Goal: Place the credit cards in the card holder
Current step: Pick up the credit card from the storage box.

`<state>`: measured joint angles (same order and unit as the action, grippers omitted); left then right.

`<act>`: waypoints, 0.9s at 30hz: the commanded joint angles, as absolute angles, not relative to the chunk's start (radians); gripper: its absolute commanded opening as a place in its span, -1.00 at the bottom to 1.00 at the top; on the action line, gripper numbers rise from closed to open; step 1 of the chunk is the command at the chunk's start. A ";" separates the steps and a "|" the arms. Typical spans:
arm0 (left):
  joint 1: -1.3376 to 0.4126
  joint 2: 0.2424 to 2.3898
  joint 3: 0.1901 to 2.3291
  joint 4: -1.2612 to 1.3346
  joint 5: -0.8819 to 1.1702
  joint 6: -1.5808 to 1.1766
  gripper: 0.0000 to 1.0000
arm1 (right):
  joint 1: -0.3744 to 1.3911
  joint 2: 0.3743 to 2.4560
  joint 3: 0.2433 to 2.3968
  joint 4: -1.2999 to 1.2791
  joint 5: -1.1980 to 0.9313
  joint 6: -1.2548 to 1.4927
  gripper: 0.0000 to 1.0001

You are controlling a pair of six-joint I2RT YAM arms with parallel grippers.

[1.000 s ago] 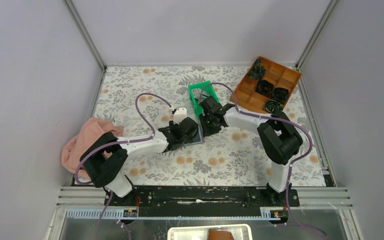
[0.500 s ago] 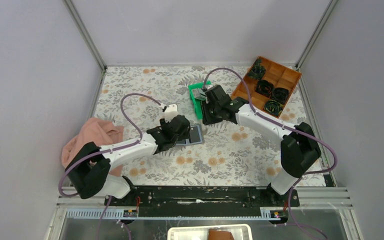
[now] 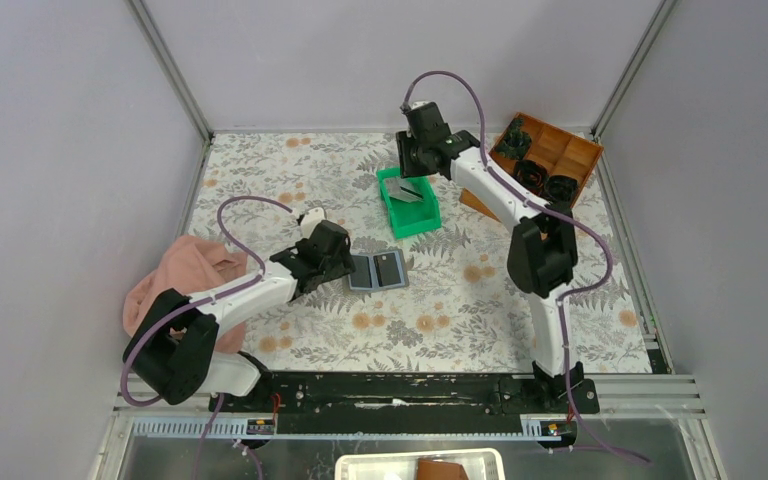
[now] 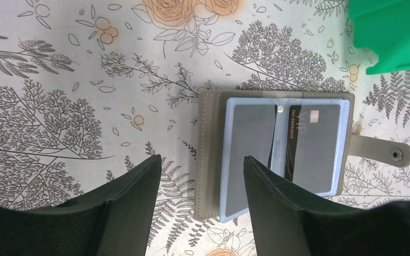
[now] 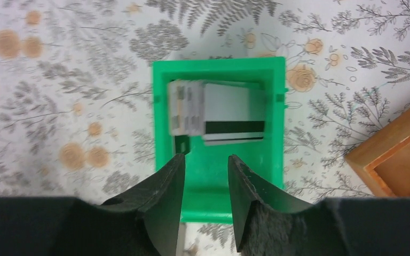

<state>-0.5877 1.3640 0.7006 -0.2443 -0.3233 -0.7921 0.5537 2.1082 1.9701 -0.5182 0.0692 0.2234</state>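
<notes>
The card holder point(image 3: 377, 270) lies open on the floral table, blue inside up. In the left wrist view the card holder point(image 4: 277, 154) shows a dark "VIP" card point(image 4: 315, 144) in its right pocket and a grey card point(image 4: 251, 149) in the left. My left gripper point(image 3: 343, 265) is open and empty just left of it point(image 4: 202, 158). My right gripper point(image 3: 412, 172) hovers open and empty over the green bin point(image 3: 407, 205). In the right wrist view several credit cards point(image 5: 229, 120) lie in the bin point(image 5: 219, 192), ahead of my gripper point(image 5: 205, 157).
A brown compartment tray point(image 3: 545, 165) with dark parts stands at the back right, and its corner shows in the right wrist view point(image 5: 400, 160). A pink cloth point(image 3: 175, 285) lies at the left edge. The bin's corner shows in the left wrist view point(image 4: 395, 32).
My right gripper left the card holder and swung to the far side, over the green bin. My left gripper drew back to the left, uncovering the open holder.
</notes>
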 commanded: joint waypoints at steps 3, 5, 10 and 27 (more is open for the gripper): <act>-0.582 1.367 0.715 -0.230 -0.269 -0.775 0.30 | 0.519 2.210 2.092 -0.584 0.067 0.183 -0.13; -0.582 1.357 0.710 -0.230 -0.275 -0.771 0.30 | 0.509 2.225 2.100 -0.582 0.056 0.184 -0.13; -0.582 1.345 0.700 -0.221 -0.276 -0.778 0.30 | 0.500 2.256 2.117 -0.587 0.016 0.188 -0.11; -0.582 1.326 0.682 -0.215 -0.270 -0.778 0.29 | 0.501 2.385 2.250 -0.607 -0.040 0.209 -0.04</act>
